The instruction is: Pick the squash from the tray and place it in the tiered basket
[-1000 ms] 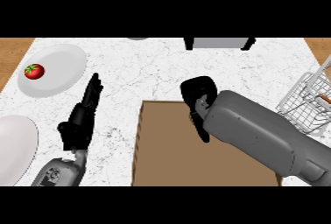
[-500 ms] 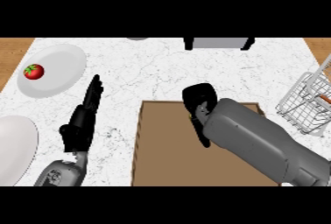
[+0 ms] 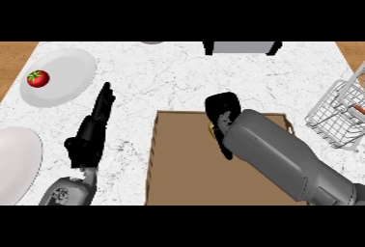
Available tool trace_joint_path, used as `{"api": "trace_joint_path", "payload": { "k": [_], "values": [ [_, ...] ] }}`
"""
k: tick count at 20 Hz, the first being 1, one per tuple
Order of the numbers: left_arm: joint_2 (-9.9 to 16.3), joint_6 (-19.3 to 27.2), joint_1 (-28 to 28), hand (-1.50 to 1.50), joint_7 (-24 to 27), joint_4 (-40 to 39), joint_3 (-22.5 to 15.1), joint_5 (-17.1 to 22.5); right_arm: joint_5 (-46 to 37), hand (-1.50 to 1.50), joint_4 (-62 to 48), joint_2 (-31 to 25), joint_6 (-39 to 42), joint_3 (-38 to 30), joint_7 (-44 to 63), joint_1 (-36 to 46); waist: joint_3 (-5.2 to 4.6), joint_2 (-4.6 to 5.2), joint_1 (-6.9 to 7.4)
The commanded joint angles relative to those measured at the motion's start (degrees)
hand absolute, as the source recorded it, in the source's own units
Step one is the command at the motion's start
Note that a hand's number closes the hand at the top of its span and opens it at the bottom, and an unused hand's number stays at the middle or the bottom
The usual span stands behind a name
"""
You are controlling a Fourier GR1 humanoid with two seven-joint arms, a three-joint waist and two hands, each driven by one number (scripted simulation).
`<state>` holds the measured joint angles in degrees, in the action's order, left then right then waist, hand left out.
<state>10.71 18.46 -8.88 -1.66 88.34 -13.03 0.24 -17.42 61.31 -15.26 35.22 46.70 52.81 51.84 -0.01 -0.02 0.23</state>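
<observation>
Right hand (image 3: 222, 110) sits at the centre of the frame, over the far edge of the brown tray (image 3: 185, 169), its black fingers curled downward around something; a small yellowish sliver shows just under the palm, which I take to be the squash (image 3: 212, 129), though most of it is hidden by the hand and the grey forearm behind it. So the hand reads as closed on the squash, with the squash still over the tray's upper edge and not clearly lifted; whether it has left the tray floor cannot be told from this view. Left hand (image 3: 91, 132) shows at the left of the frame, fingers straight and pointing up toward the top, held above the marble counter (image 3: 178, 72) beside the tray and holding nothing. A white plate (image 3: 68, 77) in the upper left carries a tomato (image 3: 37, 78), another plate (image 3: 14, 164) lies at the lower left edge, and the wire tiered basket (image 3: 335, 116) stands at the right edge, well apart from the tray. By my reading the step in hand is the grasp, with the pick only just secured and the placing not yet begun. The next move would call for raising the squash clear of the tray's rim, carrying it rightward across the counter, and coming in above the basket's wire wall before letting go.
</observation>
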Motion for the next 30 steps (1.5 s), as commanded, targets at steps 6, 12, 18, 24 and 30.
{"api": "trace_joint_path", "payload": {
  "k": [6,12,18,24,30],
  "values": [
    [1.03,-4.61,-1.79,0.0,0.85,-2.58,4.9,1.71,-8.08,-1.5,0.63,2.31,0.31,-4.8,0.92,-5.23,-0.01,0.04,-0.21],
    [-2.48,-1.31,0.19,0.0,-1.63,1.08,1.3,-3.56,-15.56,-1.5,-0.17,7.59,-3.83,-6.29,0.52,-8.79,0.01,0.0,-0.08],
    [-3.33,-1.6,3.59,0.0,0.28,1.83,1.39,-3.59,-24.29,1.5,1.25,2.89,-5.23,-2.09,-8.87,-9.45,0.01,-0.03,0.18],
    [-2.77,-0.75,3.06,0.0,-0.17,0.67,3.61,-3.2,-27.93,1.5,18.32,-16.53,-12.91,7.28,-31.02,-21.92,0.17,-0.94,-3.92],
    [-1.39,-0.44,4.72,0.0,-0.01,1.41,6.06,-2.27,-30.96,1.5,26.83,-35.98,-28.33,7.37,-46.74,-31.15,0.27,-1.27,-6.37]
  ]
}}
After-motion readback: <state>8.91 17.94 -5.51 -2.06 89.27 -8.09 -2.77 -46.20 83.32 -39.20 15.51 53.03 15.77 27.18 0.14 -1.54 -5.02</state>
